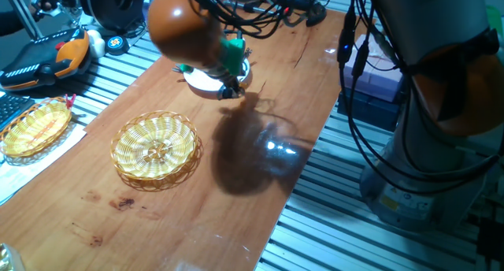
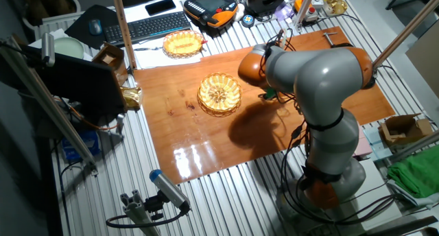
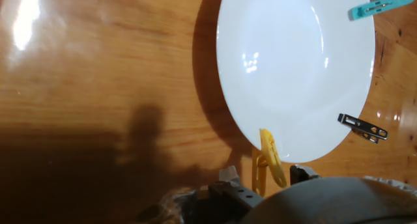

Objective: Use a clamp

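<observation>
Three clips on one white plate [image 3: 293,68]: yellow clamp [image 3: 268,160], teal clip [image 3: 381,4], dark clip [image 3: 362,127]. Clamp stands roughly upright between the fingers [image 3: 229,178] of the gripper [image 3: 264,178], on the plate's near rim. Fingers narrow; grip on it unclear.

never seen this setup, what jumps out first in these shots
The white plate sits right of centre in the hand view, with a yellow clamp at its lower rim, right between the fingers of the gripper. A teal clip and a dark metal clip sit on the plate's right edge. A round wicker basket lies mid-table.

three clips [image 3: 270,157] [image 3: 380,4] [image 3: 362,127]: yellow, teal, dark metal; one white plate [image 3: 293,68]; two wicker baskets [image 1: 154,150] [image 1: 35,128]
</observation>
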